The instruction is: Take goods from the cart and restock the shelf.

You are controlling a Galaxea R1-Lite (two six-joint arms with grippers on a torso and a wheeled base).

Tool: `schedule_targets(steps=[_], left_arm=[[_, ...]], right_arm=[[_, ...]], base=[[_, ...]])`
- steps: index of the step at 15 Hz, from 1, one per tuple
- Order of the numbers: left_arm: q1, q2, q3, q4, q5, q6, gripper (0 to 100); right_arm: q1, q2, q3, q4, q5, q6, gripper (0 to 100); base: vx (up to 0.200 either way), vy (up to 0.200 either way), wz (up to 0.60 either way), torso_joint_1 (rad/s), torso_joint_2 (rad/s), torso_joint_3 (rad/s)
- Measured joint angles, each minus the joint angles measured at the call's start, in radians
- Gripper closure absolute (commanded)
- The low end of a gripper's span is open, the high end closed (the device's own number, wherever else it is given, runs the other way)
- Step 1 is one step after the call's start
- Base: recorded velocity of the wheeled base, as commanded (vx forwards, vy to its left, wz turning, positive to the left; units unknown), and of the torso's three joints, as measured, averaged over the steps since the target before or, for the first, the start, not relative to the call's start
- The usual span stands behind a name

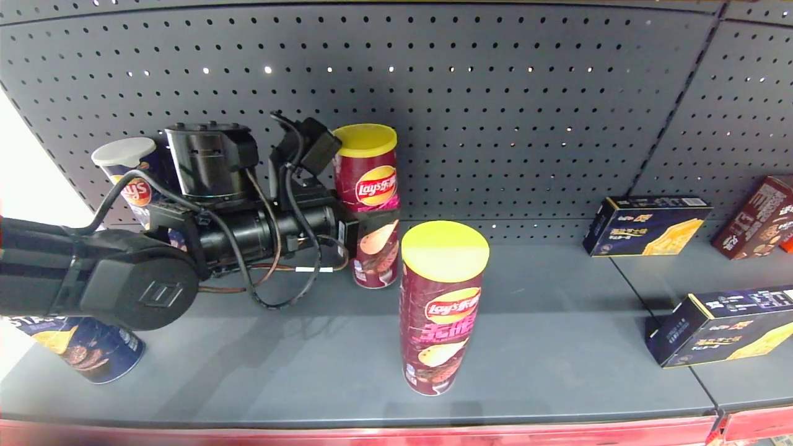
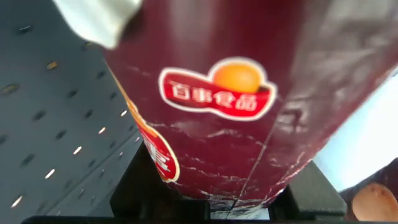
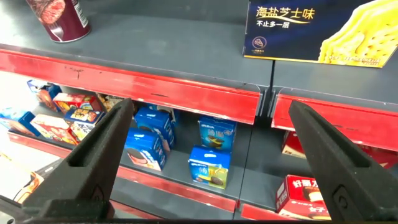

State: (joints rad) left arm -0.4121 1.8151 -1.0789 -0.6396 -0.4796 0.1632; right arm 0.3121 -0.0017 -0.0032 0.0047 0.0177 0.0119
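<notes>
Left gripper (image 1: 367, 243) is clamped round the middle of a maroon chip can (image 1: 365, 176), at the back of the shelf (image 1: 557, 347), close to the pegboard wall (image 1: 495, 93) and left of centre. The can is upright, with a yellow lid on top and its base down at the shelf surface.

The left wrist view goes in tight on the glossy maroon side, adding a red-and-orange badge (image 2: 217, 90) and dark fingers (image 2: 149, 193) hugging the can.

Over to the right gripper (image 3: 210, 104): fingers wide apart, nothing between them, out in front of the shelf's red front edge (image 3: 155, 87). That view adds a lower shelf (image 3: 186, 186) stocked with blue snack packs (image 3: 211, 167).

The count: two maroon cans, with the second can (image 1: 441, 310) standing free near the front edge. Two blue cans sit at the left end, one at the back (image 1: 127, 176) and one at the front (image 1: 93, 356). To the right are two dark blue boxes (image 1: 644, 234) (image 1: 718, 325) and one brown-red box (image 1: 759, 217).
</notes>
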Motion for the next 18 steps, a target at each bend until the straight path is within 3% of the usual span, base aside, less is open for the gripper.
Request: schedule_targets(steps=[2, 6, 11, 18], left_arm=[[0.001, 0.043, -0.044, 0.000, -0.073, -0.004, 100], [0.009, 0.101, -0.095, -0.003, -0.107, -0.005, 100], [0.023, 0.149, -0.153, -0.009, -0.223, -0.006, 100], [0.025, 0.212, -0.233, -0.004, -0.233, 0.001, 100]], right_arm=[[0.000, 0.000, 0.000, 0.000, 0.000, 0.000, 0], [0.001, 0.000, 0.000, 0.000, 0.000, 0.000, 0], [0.000, 0.000, 0.000, 0.000, 0.000, 0.000, 0], [0.000, 0.000, 0.000, 0.000, 0.000, 0.000, 0]], base=[[0.000, 0.000, 0.00, 0.000, 0.00, 0.000], [0.000, 0.000, 0.00, 0.000, 0.00, 0.000], [0.000, 0.000, 0.00, 0.000, 0.00, 0.000], [0.000, 0.000, 0.00, 0.000, 0.00, 0.000]])
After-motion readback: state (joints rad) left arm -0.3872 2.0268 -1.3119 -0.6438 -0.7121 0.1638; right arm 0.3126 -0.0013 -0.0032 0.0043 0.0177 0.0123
